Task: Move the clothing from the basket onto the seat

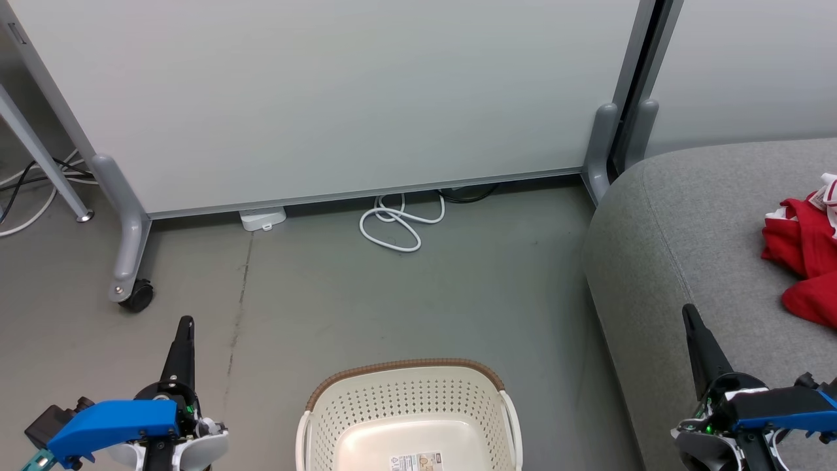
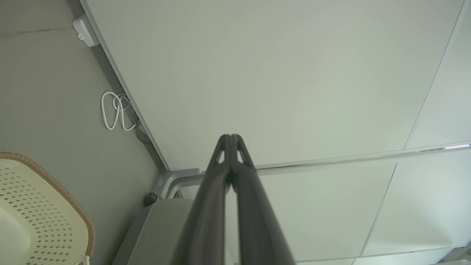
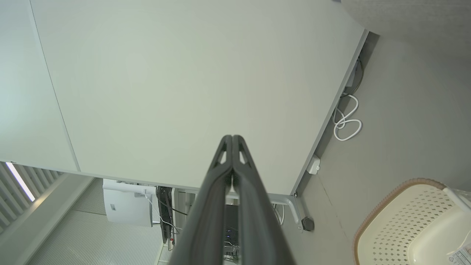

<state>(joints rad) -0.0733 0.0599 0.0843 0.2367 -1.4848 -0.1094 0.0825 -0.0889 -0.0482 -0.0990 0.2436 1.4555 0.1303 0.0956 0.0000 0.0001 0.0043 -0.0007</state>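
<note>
The cream basket (image 1: 327, 399) with its brown rim stands on the floor at the bottom centre of the head view, and only a paper label lies on its floor. Red clothing (image 1: 804, 258) with a bit of white trim lies crumpled on the grey seat (image 1: 673, 261) at the right edge. My left gripper (image 1: 186, 324) hangs shut and holding nothing, to the left of the basket. To the basket's right, over the seat's front edge, my right gripper (image 1: 688, 311) is shut with nothing in it. The basket (image 2: 44, 206) shows in the left wrist view and the basket (image 3: 404, 224) in the right wrist view, each beside shut fingers.
A pale partition (image 1: 340, 98) on castor feet (image 1: 134, 294) closes off the back. A white cable coil (image 1: 399, 226) and a small white box (image 1: 263, 218) lie at its foot. Bare grey floor (image 1: 392, 301) lies between partition and basket.
</note>
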